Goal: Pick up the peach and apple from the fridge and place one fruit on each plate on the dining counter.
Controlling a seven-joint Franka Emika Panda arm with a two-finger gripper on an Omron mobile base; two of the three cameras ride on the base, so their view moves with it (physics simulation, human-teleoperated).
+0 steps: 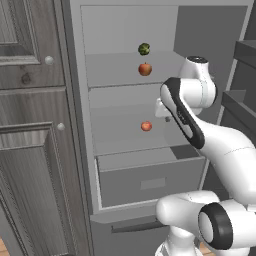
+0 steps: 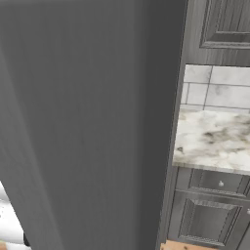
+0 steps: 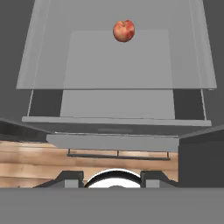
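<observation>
Fridge: open, filling the centre of the left base view; pale grey inside, flat shelves, a drawer low in the frame.
Apple: deep red with a short dark stem, on an upper shelf, upper centre of the left base view.
Dark green round item: just above the apple in the frame, further back on the same shelf.
Peach: lighter orange-red, alone on the shelf below, centre of the left base view; in the hand view it sits at the top centre, well away from the finger tips.
Arm: rises from the lower right of the left base view and bends toward the fridge interior, right of the peach.
Gripper: two dark finger tips at the bottom of the hand view, set apart with nothing between them; released, grasping nothing.
Cabinet: wood-grain grey panelled doors along the left of the left base view.
Right base view: a dark grey fridge wall across the left and centre; at the right, a marbled counter top over grey cabinet fronts.
</observation>
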